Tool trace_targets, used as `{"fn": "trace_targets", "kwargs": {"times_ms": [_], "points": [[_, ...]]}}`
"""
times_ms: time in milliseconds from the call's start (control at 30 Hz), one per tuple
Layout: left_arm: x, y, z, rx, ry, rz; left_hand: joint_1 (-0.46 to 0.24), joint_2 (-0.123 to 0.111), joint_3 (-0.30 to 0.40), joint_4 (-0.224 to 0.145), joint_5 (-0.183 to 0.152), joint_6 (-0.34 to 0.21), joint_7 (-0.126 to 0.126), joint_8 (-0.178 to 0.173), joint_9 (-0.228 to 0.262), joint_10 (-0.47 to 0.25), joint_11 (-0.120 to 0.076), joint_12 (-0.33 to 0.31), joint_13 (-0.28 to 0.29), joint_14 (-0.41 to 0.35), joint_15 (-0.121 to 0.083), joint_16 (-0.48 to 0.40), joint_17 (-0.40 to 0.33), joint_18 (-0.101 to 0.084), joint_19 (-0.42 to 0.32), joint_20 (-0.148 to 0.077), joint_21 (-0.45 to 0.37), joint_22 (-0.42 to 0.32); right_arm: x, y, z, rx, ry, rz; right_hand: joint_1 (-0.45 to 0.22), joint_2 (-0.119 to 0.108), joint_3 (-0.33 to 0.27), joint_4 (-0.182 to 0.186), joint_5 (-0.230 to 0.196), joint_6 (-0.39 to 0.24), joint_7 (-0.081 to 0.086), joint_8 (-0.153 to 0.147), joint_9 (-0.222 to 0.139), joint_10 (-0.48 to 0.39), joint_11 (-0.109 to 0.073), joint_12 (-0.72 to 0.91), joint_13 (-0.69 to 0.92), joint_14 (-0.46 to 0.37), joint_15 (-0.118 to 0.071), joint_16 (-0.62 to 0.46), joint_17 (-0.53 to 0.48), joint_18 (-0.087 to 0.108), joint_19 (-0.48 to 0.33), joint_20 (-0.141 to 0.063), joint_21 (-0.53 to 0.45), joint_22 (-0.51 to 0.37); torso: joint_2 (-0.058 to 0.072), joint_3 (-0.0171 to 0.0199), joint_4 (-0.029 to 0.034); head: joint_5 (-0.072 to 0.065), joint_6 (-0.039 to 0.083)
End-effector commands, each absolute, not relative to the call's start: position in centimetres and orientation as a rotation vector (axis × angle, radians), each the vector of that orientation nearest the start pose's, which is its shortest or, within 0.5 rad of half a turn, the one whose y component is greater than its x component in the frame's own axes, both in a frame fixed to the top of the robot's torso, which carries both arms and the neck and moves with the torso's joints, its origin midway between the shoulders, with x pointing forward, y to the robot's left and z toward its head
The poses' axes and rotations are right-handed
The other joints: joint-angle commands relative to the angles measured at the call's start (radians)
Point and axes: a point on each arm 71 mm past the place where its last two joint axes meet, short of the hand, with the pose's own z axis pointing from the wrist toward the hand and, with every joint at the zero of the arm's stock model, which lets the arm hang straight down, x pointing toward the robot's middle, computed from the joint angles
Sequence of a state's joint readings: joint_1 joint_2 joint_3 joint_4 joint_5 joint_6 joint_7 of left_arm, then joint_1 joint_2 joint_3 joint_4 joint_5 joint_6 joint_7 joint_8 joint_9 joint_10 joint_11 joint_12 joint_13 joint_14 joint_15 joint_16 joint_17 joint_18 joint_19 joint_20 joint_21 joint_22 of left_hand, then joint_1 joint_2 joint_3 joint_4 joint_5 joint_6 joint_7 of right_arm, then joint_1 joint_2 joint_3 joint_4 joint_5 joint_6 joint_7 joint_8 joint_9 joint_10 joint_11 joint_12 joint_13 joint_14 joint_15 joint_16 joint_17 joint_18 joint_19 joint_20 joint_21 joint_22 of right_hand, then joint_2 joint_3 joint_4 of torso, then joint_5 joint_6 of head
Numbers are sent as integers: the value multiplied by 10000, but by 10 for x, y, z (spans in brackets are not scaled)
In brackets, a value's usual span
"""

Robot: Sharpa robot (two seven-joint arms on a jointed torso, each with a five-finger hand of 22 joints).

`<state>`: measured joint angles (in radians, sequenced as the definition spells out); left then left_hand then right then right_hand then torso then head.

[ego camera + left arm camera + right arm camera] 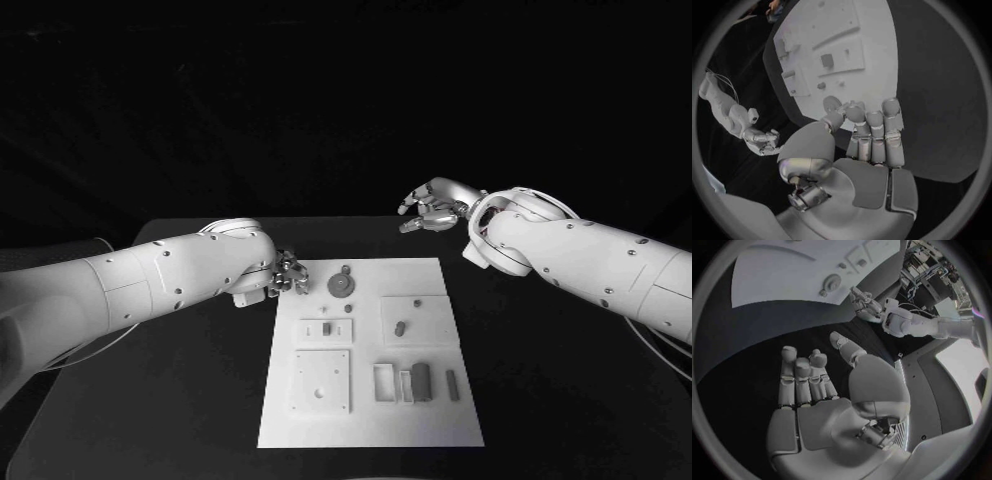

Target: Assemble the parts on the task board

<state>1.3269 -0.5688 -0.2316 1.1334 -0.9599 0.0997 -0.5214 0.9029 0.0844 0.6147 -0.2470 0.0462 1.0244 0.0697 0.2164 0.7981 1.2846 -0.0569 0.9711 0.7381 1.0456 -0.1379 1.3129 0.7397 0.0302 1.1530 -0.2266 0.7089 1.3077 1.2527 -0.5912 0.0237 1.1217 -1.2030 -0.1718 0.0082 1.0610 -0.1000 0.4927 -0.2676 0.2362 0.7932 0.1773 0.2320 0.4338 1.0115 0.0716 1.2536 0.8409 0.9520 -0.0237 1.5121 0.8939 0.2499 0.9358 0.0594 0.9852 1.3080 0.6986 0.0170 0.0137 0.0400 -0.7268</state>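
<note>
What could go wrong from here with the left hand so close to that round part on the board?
1. The left hand sits at the far left corner of the task board, fingers right beside the round part; a slightly off reach could knock it instead of gripping it.
2. The hand could also catch the board's edge and shift the whole plate, disturbing the small parts nearer the robot.
3. The right hand hangs off the board and cannot steady it.
</note>
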Motion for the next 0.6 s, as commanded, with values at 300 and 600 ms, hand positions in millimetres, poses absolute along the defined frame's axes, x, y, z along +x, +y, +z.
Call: {"fn": "trace_targets", "kwargs": {"times_ms": [300, 600], "points": [[513, 207, -238, -3733, 22914, -2553, -64, -151, 217, -106, 1049, 1177, -249, 152, -107, -691, -81, 211, 36, 349, -198, 276, -37, 264, 389, -155, 252, 223, 567, -189, -168, 452, 17444, 7371, -33, 71, 3, 61, 47, 29, 73, 24, -16, -59, 0, 32, -15, -24, -71, -12, -11, 119, -18, -5, -69, 18, -39, 20, 58, 40, -107], [500, 200, -242, -3689, 22909, -2737, -363, -268, 348, -313, 2171, 1498, -383, 254, -194, -373, -222, 304, 24, 631, -331, 440, -74, 249, 593, -249, 442, 202, 568, -189, -169, 460, 17468, 7352, -38, 72, 2, 66, 44, 31, 73, 25, -17, -61, 0, 34, -17, -26, -71, -11, -12, 119, -20, -4, -70, 18, -43, 17, 66, 64, -169]]}}
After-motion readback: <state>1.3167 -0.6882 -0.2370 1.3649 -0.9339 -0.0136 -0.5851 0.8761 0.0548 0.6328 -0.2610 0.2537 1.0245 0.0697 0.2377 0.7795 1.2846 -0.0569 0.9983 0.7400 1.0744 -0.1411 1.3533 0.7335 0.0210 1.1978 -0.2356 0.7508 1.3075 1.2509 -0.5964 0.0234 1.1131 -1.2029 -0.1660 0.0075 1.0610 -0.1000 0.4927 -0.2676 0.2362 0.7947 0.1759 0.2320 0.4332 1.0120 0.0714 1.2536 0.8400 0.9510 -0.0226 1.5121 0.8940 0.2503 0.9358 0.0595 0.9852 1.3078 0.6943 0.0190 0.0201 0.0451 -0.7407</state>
